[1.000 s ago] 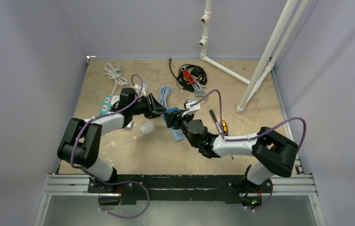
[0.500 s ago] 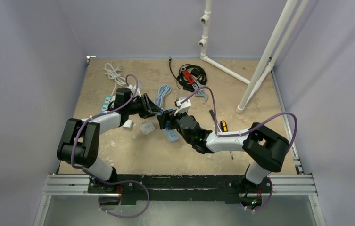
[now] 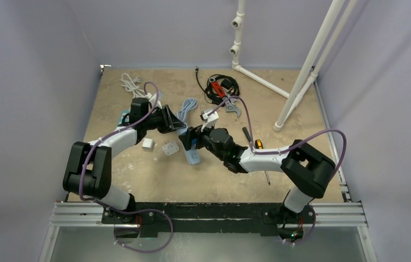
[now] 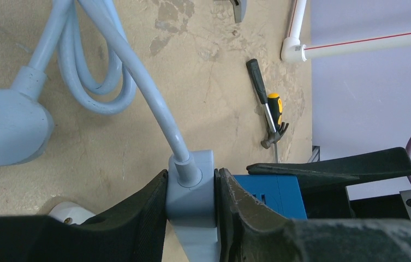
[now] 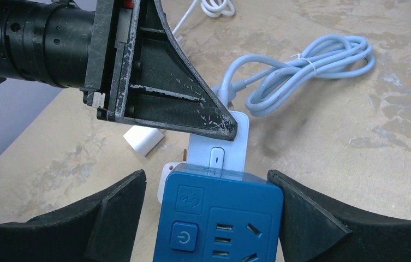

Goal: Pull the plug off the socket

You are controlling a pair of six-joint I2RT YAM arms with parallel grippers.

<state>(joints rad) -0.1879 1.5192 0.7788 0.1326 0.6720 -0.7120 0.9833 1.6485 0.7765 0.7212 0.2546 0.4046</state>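
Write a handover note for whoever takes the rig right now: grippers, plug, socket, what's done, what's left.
Left gripper: jaws shut on the pale-blue power strip, at the end where its light-blue cable enters.
Right gripper: jaws still open around the blue plug block, held between the two arms.
Done: only the power strip is gripped, by the left arm.
Left: the plug body sits flush against the socket's edge with no gap visible, so it looks not yet pulled. Probably close the right jaws, then draw the two arms apart along the plug's axis.
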